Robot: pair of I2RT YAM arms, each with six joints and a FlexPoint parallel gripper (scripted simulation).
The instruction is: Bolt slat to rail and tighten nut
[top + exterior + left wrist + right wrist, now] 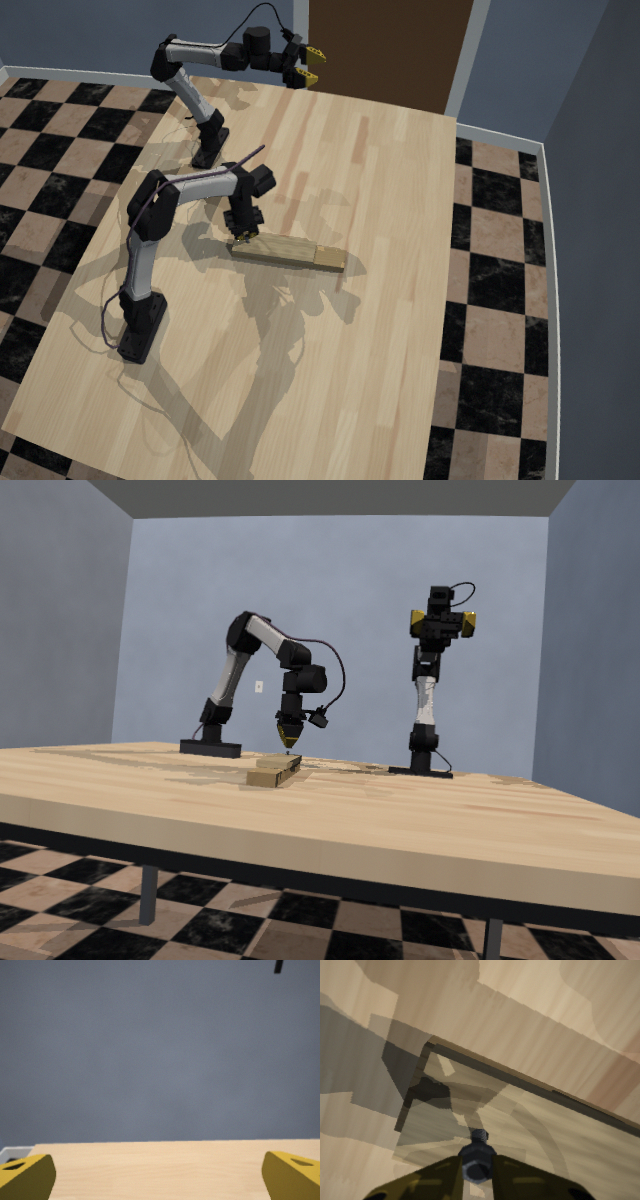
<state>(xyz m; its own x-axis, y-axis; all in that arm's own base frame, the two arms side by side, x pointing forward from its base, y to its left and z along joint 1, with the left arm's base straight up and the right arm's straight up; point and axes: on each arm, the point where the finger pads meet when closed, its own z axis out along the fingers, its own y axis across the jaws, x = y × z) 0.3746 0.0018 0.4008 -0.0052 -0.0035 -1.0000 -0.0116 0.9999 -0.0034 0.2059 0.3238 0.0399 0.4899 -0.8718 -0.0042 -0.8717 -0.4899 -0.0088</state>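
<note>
The pale slat lies on the rail, whose end sticks out beyond it. The bolt stands up through the slat near its other end. My right gripper points down, shut on the dark hex nut, just above the slat. In the right wrist view the nut overlaps the lower part of the bolt; whether they touch cannot be told. My left gripper is wide open and empty, high up and far from the slat.
Both arms stand on the wooden table. The left arm is raised at the far end in the top view, well away from the right arm. Arm shadows fall across the slat and table.
</note>
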